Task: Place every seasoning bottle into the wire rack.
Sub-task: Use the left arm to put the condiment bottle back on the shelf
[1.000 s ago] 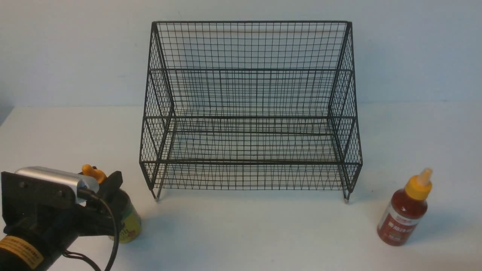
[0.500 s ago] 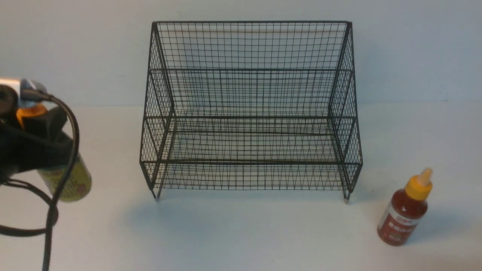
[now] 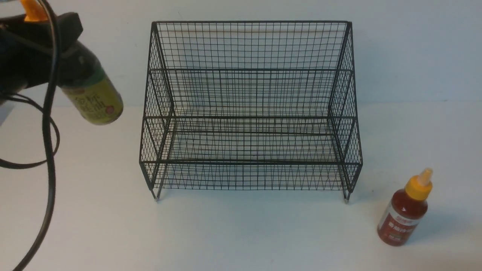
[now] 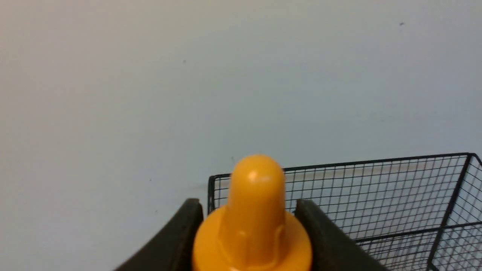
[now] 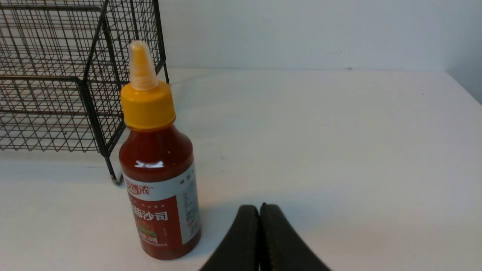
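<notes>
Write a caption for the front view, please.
Left gripper holds brown sauce bottle aloft beside wire rack; red sauce bottle stands apart.

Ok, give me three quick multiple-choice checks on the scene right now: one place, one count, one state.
1. Where is the red sauce bottle relative to the wire rack?
A) on its lower tier
B) upright on the table, to its right
C) lying behind it
2. How many bottles sit in the rack?
A) none
B) one
C) two
3. The left tool is:
A) open and empty
B) shut on the dark sauce bottle, held off the table
C) resting on the table
Answers: 1B, it stands near the rack's right foot; 2A, both tiers are bare; 3B, it grips the bottle's neck in mid-air.
</notes>
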`<action>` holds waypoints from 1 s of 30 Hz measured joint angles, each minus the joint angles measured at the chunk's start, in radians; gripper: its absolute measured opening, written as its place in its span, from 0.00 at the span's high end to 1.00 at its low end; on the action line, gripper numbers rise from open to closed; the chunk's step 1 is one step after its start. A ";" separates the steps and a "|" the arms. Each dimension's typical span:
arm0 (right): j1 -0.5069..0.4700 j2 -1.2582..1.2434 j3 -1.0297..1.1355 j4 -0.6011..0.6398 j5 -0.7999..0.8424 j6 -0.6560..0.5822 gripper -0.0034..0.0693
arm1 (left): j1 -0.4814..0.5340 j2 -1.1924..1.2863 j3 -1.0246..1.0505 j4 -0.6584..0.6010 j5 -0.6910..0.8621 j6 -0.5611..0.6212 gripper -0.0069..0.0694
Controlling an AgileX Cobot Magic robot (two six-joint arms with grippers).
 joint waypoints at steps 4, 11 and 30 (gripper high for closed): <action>0.000 0.000 0.000 0.000 0.000 0.000 0.97 | -0.132 0.017 -0.058 0.201 0.080 -0.163 0.54; 0.000 0.000 0.000 0.000 0.000 0.000 0.97 | -0.341 0.093 -0.132 0.360 0.308 -0.295 0.54; 0.000 0.000 0.000 0.000 0.000 0.001 0.97 | -0.375 0.545 -0.468 0.421 0.413 -0.310 0.54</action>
